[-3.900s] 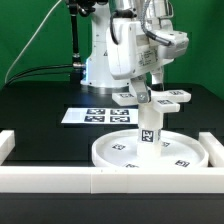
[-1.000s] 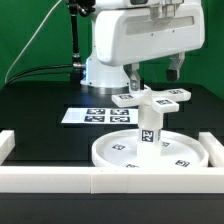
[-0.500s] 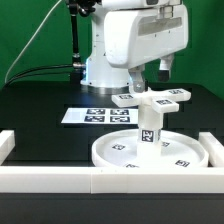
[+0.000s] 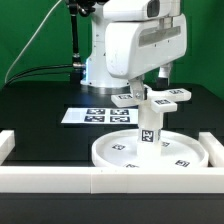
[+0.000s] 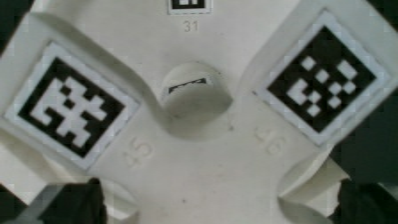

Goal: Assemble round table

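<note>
White plastic parts stand stacked in the exterior view: the round disc (image 4: 150,152) lies flat on the black table (image 4: 40,100), just behind the long white border rail (image 4: 60,178). The cylinder leg (image 4: 148,122) rises upright from the disc's middle, and the cross-shaped base (image 4: 160,96) sits on top of the leg. The marker board (image 4: 96,116) lies beside the disc, toward the exterior view's left. The arm hangs over the leg, and the gripper (image 4: 141,88) reaches down beside the base; from here I cannot tell how wide its jaws stand.

Seen from the wrist, the base (image 5: 196,130) fills the picture, tags on its arms and a round hub at the centre. Two dark fingertips (image 5: 68,203) show at the edge, spread well apart with part of the base between them.

All three parts appear joined. Tightening the base may remain.
</note>
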Robot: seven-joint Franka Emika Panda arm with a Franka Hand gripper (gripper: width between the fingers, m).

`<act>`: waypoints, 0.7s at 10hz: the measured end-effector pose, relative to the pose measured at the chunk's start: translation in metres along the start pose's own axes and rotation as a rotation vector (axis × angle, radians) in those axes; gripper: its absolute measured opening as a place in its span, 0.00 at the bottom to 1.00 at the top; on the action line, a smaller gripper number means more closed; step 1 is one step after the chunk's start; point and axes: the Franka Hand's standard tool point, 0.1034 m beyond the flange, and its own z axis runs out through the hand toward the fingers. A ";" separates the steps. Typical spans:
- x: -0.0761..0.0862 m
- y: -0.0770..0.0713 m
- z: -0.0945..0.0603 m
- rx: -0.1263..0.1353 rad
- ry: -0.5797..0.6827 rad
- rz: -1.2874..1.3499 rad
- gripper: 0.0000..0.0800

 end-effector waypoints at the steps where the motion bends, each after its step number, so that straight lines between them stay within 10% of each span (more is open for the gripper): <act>1: 0.000 0.000 0.002 0.001 -0.002 -0.001 0.81; 6: -0.003 0.000 0.007 0.007 -0.010 0.005 0.79; 7: -0.003 0.000 0.007 0.007 -0.010 0.006 0.62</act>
